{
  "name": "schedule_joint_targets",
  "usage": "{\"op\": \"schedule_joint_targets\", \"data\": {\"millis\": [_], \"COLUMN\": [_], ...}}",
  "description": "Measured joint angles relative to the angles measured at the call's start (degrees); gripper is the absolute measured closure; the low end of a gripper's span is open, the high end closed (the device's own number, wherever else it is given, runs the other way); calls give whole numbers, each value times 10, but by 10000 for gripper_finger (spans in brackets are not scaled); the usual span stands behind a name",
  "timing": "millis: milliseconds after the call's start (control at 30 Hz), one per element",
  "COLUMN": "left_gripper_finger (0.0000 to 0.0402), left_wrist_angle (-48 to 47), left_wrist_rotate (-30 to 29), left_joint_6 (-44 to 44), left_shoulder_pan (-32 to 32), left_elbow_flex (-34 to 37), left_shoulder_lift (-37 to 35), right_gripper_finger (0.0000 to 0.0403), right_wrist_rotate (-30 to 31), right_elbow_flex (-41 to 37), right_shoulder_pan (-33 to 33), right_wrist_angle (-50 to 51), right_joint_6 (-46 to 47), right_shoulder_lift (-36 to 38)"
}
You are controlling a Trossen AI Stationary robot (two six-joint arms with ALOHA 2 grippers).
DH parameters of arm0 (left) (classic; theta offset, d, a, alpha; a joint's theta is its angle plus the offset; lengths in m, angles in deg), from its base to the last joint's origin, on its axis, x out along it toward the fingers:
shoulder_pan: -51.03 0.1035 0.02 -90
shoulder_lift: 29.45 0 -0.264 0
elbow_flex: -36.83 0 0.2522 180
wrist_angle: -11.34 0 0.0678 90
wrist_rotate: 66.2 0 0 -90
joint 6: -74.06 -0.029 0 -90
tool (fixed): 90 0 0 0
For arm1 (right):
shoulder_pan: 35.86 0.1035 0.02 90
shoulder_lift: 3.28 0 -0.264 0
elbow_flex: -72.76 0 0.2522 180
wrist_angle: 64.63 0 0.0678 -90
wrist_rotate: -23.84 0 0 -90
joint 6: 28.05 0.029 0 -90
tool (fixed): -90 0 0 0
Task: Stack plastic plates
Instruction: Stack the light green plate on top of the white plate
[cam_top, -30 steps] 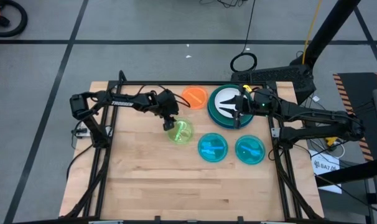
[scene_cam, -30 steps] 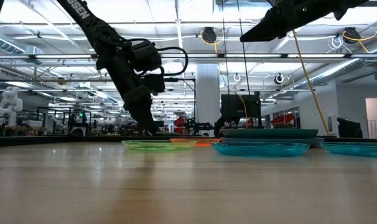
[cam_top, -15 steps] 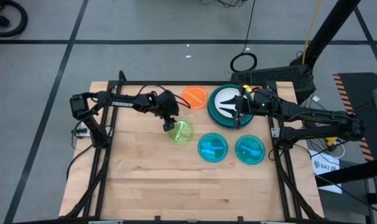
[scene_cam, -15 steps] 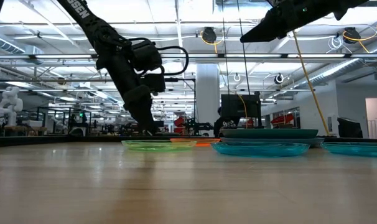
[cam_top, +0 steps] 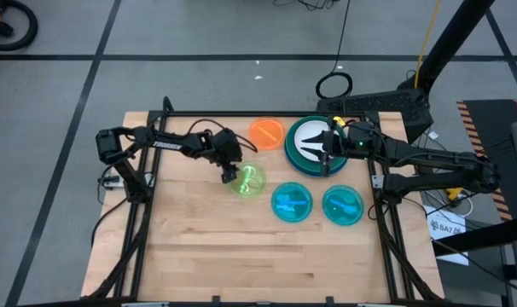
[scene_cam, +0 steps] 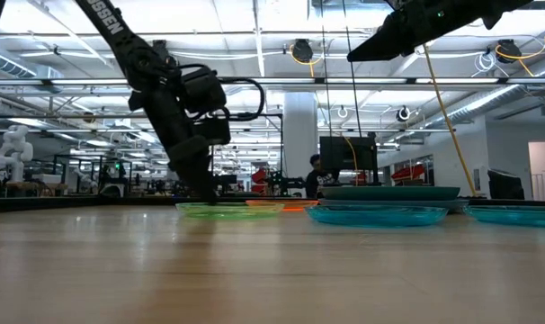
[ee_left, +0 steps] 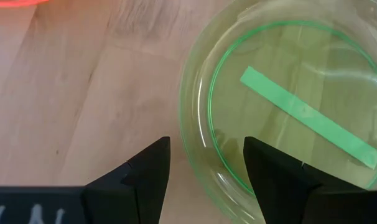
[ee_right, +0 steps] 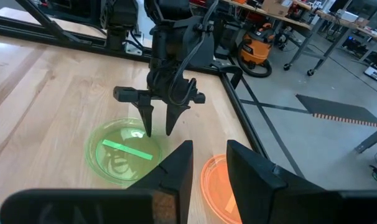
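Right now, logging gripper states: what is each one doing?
Left gripper: open, straddling the lime green plate rim.
Right gripper: open, empty, above the plate stack.

Bare table (cam_top: 241,256) — plates (cam_top: 293,203) beyond

Overhead camera looks straight down on my whole counter (cam_top: 241,247). Low camera sits at counter height, facing the room. My left wrist camera sits close over the green plate (ee_left: 288,118); right wrist camera shares it from farther off.

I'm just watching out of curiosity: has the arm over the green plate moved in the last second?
Yes. The left gripper lowered slightly, now straddling the lime green plate's rim.
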Motion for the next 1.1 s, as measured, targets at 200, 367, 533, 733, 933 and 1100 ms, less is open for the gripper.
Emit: {"op": "schedule_joint_targets", "data": {"millis": [200,367,533,733,933,1100], "left_gripper_finger": [193,193,193,224,271,286], "left_wrist_angle": [4,4,4,-1,-5,-5], "left_wrist_rotate": [-1,-5,-8,-9,-9,-9], "left_joint_6": [10,12,13,16,25,35], "left_shoulder_pan": [0,-3,-3,-3,-3,-3], "left_elbow_flex": [4,4,4,4,4,4], "left_shoulder_lift": [0,0,0,0,0,0], "right_gripper_finger": [312,312,312,312,312,312], "right_wrist_rotate": [0,0,0,0,0,0], "right_elbow_flex": [0,0,0,0,0,0], "right_shoulder_pan": [0,0,0,0,0,0], "right_wrist_angle": [0,0,0,0,0,0], "right_joint_6": [0,0,0,0,0,0], "right_shoulder_lift": [0,0,0,0,0,0]}}
